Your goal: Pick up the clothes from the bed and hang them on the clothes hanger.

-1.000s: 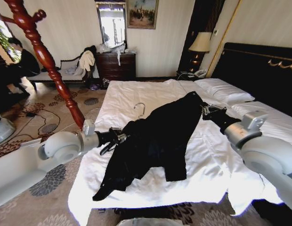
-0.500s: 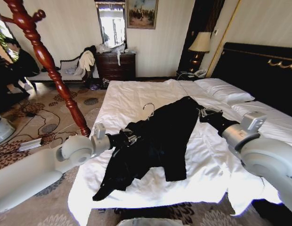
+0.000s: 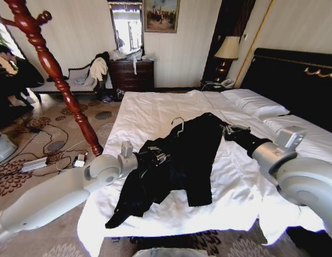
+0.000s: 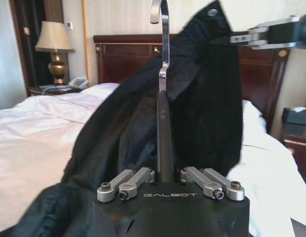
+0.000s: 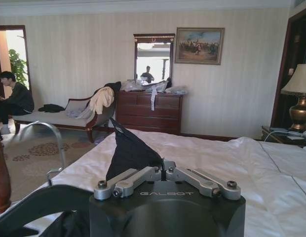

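The clothes, a black jacket (image 3: 176, 160), hang over the white bed (image 3: 150, 107). My left gripper (image 3: 157, 157) is over the jacket's left side, shut on the black stem of the clothes hanger (image 4: 164, 123). Its silver hook (image 3: 178, 124) stands up above the fabric. My right gripper (image 3: 226, 130) is shut on the jacket's upper edge and holds it up high above the sheet. In the right wrist view a peak of black cloth (image 5: 131, 150) rises from the closed right gripper (image 5: 163, 174), with the hanger's hook (image 5: 54, 143) beside it.
A red-brown wooden coat stand (image 3: 53, 69) rises left of the bed. Behind are a dark dresser (image 3: 133, 75), a bench with pale garments (image 3: 80, 80) and a lamp (image 3: 227, 48). Pillows (image 3: 254, 104) lie by the black headboard (image 3: 294, 80). Cables (image 3: 48, 155) cross the carpet.
My left arm has reached farther right over the bed, carrying the hanger so its hook now stands at the jacket's edge. The right gripper has drawn the jacket's top slightly left.
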